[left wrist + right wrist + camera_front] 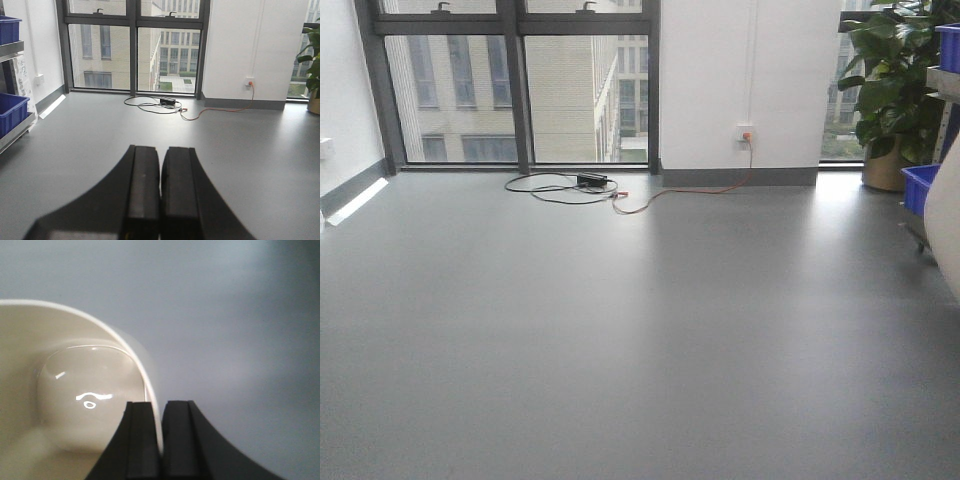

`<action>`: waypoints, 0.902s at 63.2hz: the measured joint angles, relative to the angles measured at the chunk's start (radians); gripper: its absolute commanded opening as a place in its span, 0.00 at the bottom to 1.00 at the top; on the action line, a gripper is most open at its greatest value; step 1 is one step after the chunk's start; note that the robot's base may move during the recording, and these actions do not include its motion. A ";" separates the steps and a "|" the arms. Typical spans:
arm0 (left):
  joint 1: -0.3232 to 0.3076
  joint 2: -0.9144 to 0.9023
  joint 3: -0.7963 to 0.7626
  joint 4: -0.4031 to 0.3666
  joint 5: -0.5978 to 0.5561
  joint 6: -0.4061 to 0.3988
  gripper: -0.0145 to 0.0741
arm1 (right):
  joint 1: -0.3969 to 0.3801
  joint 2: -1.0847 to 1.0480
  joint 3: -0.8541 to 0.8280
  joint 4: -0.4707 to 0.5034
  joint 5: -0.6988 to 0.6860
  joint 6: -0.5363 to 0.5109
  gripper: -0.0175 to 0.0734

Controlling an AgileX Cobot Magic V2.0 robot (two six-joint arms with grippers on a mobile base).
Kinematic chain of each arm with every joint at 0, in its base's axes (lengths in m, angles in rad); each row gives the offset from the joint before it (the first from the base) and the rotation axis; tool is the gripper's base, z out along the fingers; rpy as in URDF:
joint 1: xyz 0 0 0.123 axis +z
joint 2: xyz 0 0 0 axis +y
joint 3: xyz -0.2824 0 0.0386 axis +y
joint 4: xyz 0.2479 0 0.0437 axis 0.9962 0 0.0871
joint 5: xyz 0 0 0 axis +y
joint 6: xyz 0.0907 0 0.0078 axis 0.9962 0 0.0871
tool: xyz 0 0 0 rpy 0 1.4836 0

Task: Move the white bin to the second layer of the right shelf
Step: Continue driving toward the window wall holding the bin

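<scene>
Now my right end effector (161, 440) pinches the bin (75, 385) by its rim, left end effector (160, 195) pressed together and empty; next comes the carry to the shelf (946, 92).

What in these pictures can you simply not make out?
- Right wrist view: the white bin is cut off by the left and bottom edges, and the right gripper, shut on its rim, hides the wall there.
- Front view: the rack is cut off by the right edge, so its levels cannot be counted.
- Front view: a pale blur at the right edge is too close to identify.
</scene>
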 measured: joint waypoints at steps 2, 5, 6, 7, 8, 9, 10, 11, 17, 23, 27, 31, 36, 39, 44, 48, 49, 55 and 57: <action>0.000 0.000 0.000 0.000 0.000 0.000 0.26 | 0.000 0.000 0.000 0.000 0.000 0.000 0.27; 0.000 0.000 0.000 0.000 0.000 0.000 0.26 | 0.000 0.000 0.000 0.000 0.000 0.000 0.27; 0.000 0.000 0.000 0.000 0.000 0.000 0.26 | 0.000 0.000 0.000 0.000 0.000 0.000 0.27; 0.000 0.000 0.000 0.000 0.000 0.000 0.26 | 0.000 0.000 0.000 0.000 0.000 0.000 0.27; 0.000 0.000 0.000 0.000 0.000 0.000 0.26 | 0.000 0.000 0.000 0.000 0.000 0.000 0.27; 0.000 0.000 0.000 0.000 0.000 0.000 0.26 | 0.000 0.000 0.000 0.000 0.000 0.000 0.27; 0.000 0.000 0.000 0.000 0.000 0.000 0.26 | 0.000 0.000 0.000 0.000 0.000 0.000 0.27; 0.000 0.000 0.000 0.000 0.000 0.000 0.26 | 0.000 0.000 0.000 0.000 0.000 0.000 0.27; 0.000 0.000 0.000 0.000 0.000 0.000 0.26 | 0.000 0.000 0.000 0.000 0.000 0.000 0.27; 0.000 0.000 0.000 0.000 0.000 0.000 0.26 | 0.000 0.000 0.000 0.000 0.000 0.000 0.27; 0.000 0.000 0.000 0.000 0.000 0.000 0.26 | 0.000 0.000 0.000 0.000 0.000 0.000 0.27; 0.000 0.000 0.000 0.000 0.000 0.000 0.26 | 0.000 0.000 0.000 0.000 0.000 0.000 0.27; 0.000 0.000 0.000 0.000 0.000 0.000 0.26 | 0.000 0.000 0.000 0.000 0.000 0.000 0.27; 0.000 0.000 0.000 0.000 0.000 0.000 0.26 | 0.000 0.000 0.000 0.000 0.000 0.000 0.27; 0.000 0.000 0.000 0.000 0.000 0.000 0.26 | 0.000 0.000 0.000 0.000 0.000 0.000 0.27; 0.000 0.000 0.000 0.000 0.000 0.000 0.26 | 0.000 0.000 0.000 0.000 0.000 0.000 0.27; 0.000 0.000 0.000 0.000 0.000 0.000 0.26 | 0.000 0.000 0.000 0.000 0.000 0.000 0.27; 0.000 0.000 0.000 0.000 0.000 0.000 0.26 | 0.000 0.000 0.000 0.000 0.000 0.000 0.27; 0.000 0.000 0.000 0.000 0.000 0.000 0.26 | 0.000 0.000 0.000 0.000 0.000 0.000 0.27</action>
